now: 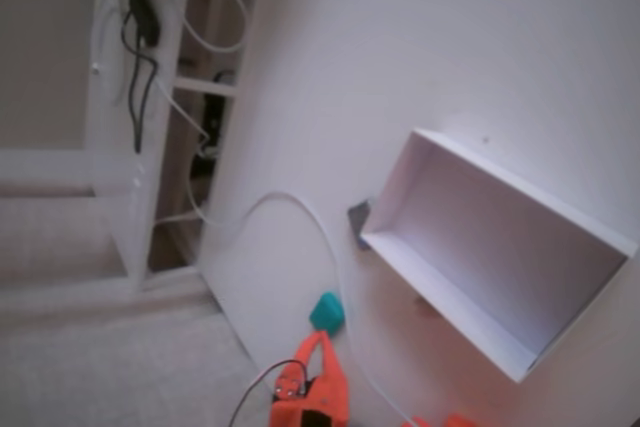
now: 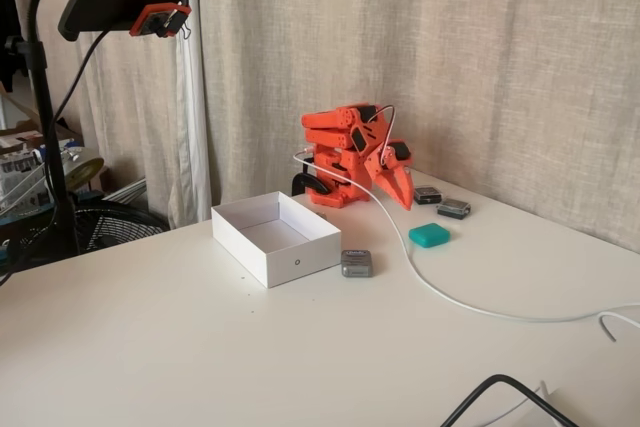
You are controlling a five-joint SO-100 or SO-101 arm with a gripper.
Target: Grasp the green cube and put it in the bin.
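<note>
The green cube (image 1: 327, 313) (image 2: 429, 235) lies on the white table, just beyond my fingertips and apart from them. My orange gripper (image 1: 320, 339) (image 2: 407, 202) hangs folded near the arm's base, tips pointing down at the table, jaws together with nothing between them. The bin (image 1: 430, 292) (image 2: 300, 265), a shallow white box with nothing in it, stands to the right of the cube in a fixed view, to its left in the other.
A dark grey square piece (image 1: 358, 217) (image 2: 356, 263) rests against the bin's corner. Two small dark pieces (image 2: 427, 194) (image 2: 453, 209) lie behind the cube. A white cable (image 2: 440, 292) runs across the table past the cube. A black cable (image 2: 500, 387) loops at the front edge.
</note>
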